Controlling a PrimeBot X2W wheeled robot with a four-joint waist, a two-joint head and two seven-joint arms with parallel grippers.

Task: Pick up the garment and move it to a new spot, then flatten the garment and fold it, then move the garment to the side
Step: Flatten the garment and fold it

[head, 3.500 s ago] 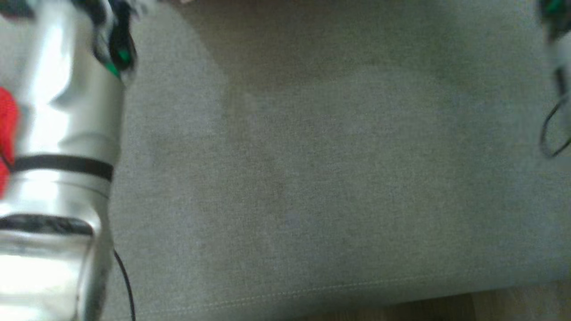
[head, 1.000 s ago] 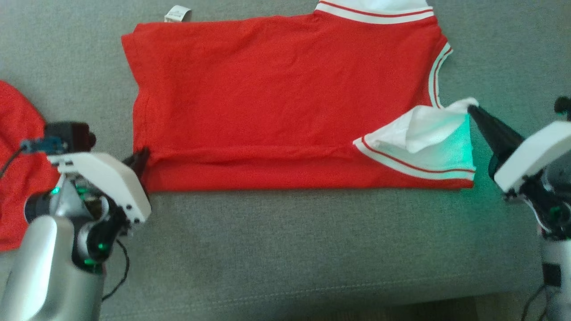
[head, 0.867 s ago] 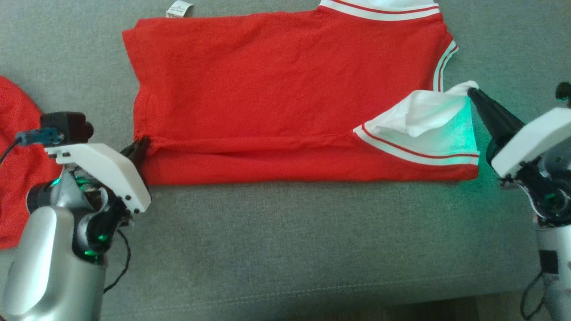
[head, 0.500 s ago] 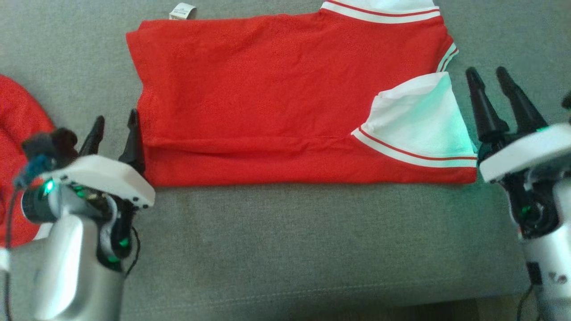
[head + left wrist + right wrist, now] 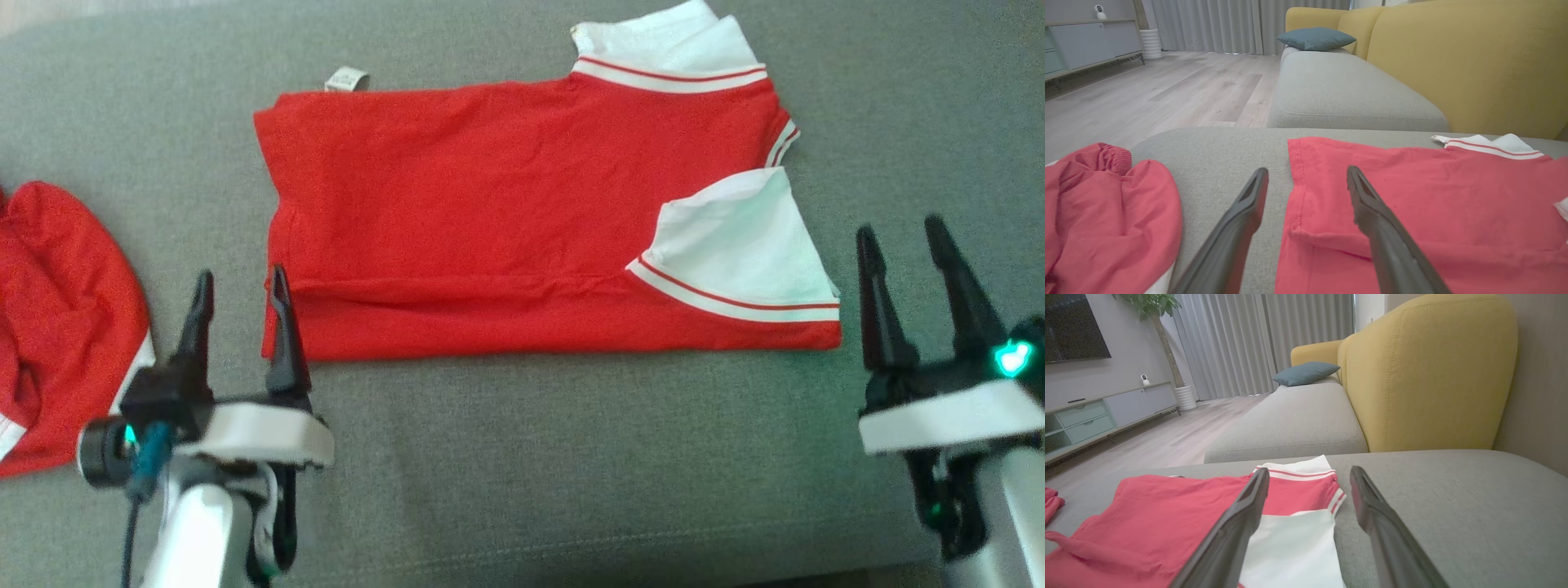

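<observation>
The garment [image 5: 490, 212] is a red shirt with white sleeves and red-striped trim, lying folded and flat on the grey sofa seat [image 5: 571, 457]. Its white sleeve [image 5: 735, 245] lies over the right end. My left gripper [image 5: 238, 282] stands open just off the shirt's near left corner, holding nothing. In the left wrist view the garment [image 5: 1412, 212] lies under and right of the open left gripper [image 5: 1306, 175]. My right gripper [image 5: 896, 233] stands open just right of the sleeve, empty. The right wrist view has the garment [image 5: 1167, 514] and its white sleeve [image 5: 1294, 547] left of the open right gripper [image 5: 1309, 475].
A second red cloth [image 5: 57, 327] lies bunched at the seat's left end, also in the left wrist view as the red cloth [image 5: 1102, 220]. A yellow backrest [image 5: 1429, 371] rises behind the seat. A blue cushion [image 5: 1316, 38] sits on the far seat. Wooden floor [image 5: 1147, 90] lies beyond.
Both grippers let go of the garment, opened, and drew back toward me. The lifted white sleeve has dropped flat. The camera has shifted, so the shirt sits lower in the picture.
</observation>
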